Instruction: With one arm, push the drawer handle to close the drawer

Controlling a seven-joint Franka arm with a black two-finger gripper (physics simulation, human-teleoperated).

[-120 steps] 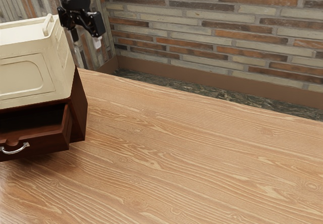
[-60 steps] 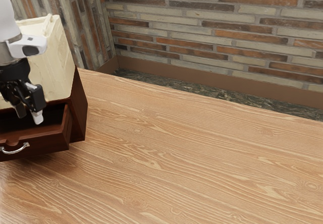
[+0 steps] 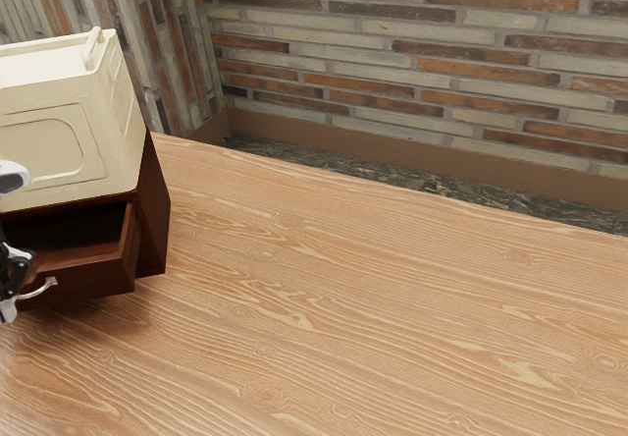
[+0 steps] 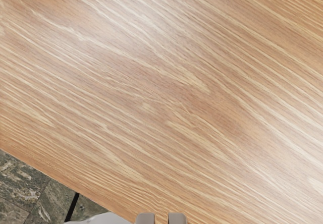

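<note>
Since the earlier frame, the gripper (image 3: 9,308) has moved nearer and to the exterior view's left, from over the open drawer (image 3: 83,281) to beside its front, at the view's left edge. The drawer has stayed where it was, pulled out from the dark wooden cabinet (image 3: 154,200), its front facing the near side. The curved metal handle (image 3: 49,282) is on that front, partly behind the gripper; whether they touch I cannot tell. The wrist view shows the gripper's fingers (image 4: 145,218) a little apart, with a narrow gap between their tips. A cream box (image 3: 59,132) sits on top of the cabinet. The wooden table (image 3: 363,289) extends to the right, with a brick wall (image 3: 422,63) on the far side.
</note>
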